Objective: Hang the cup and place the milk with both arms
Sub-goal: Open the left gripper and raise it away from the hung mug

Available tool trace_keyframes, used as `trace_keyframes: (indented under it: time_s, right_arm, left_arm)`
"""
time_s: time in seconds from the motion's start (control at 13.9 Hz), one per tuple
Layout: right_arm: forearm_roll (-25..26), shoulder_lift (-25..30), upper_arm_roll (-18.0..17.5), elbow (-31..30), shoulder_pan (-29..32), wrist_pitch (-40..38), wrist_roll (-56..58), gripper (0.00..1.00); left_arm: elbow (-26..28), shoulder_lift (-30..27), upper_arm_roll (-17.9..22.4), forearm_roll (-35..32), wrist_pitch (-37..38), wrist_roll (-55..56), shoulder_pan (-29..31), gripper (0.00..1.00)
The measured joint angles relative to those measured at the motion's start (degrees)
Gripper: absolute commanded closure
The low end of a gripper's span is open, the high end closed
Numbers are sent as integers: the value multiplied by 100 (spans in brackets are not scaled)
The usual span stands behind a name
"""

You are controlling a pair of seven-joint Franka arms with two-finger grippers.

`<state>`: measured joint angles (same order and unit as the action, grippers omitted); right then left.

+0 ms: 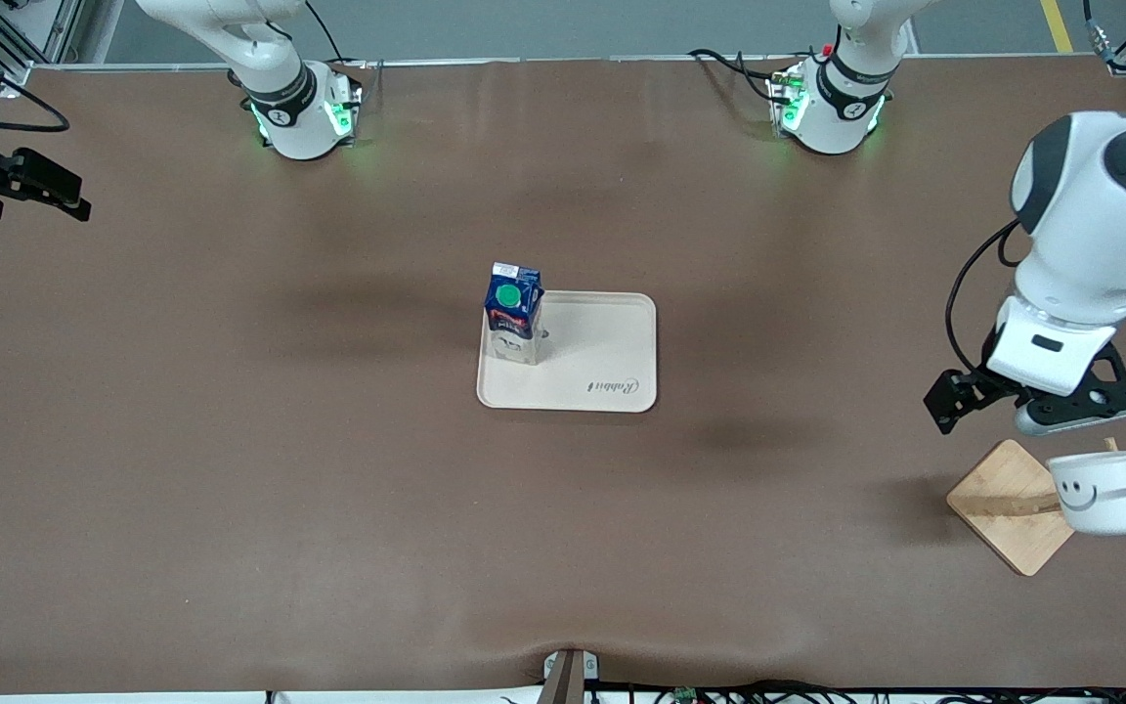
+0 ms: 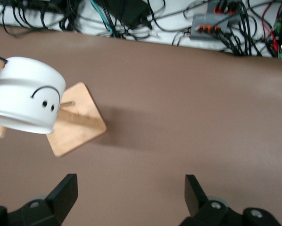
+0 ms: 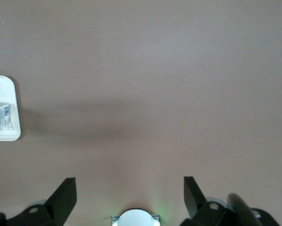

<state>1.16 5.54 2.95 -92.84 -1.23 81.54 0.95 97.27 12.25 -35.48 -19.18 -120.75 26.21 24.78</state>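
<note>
Both task things look settled in the front view: the milk (image 1: 513, 311) stands upright on the beige tray (image 1: 612, 347) at mid-table, and the cup (image 1: 1101, 492) hangs by its handle on the wooden rack (image 1: 1008, 504) at the left arm's end. The left gripper (image 1: 1042, 399) hovers high over the table, clear of the rack, released. In the left wrist view its fingers (image 2: 65, 190) gape, empty, with the cup apart from them. The right wrist view shows the right gripper (image 3: 130, 195) spread open over bare table. A good retreat, I judge, lifts straight up, clear of the handle.
</note>
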Motion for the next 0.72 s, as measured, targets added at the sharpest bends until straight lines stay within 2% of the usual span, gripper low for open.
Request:
trace_keyframes:
  time_s: [0.14,0.43,0.72]
  right_arm:
    - [-30,-12,-30,-2,-59,14,16,0]
    - [-24,-222,-53,37,-582,39,-3,0]
    - [-23,-378,-12,43,-621,-35,5,0]
  left_arm:
    - [-350,-8,-41,238,677,-304,1,0]
    - [-812,-20,-206,286,1795,-485,2,0]
    - [-1260,-55,-247,444,2348,-926,-52,0]
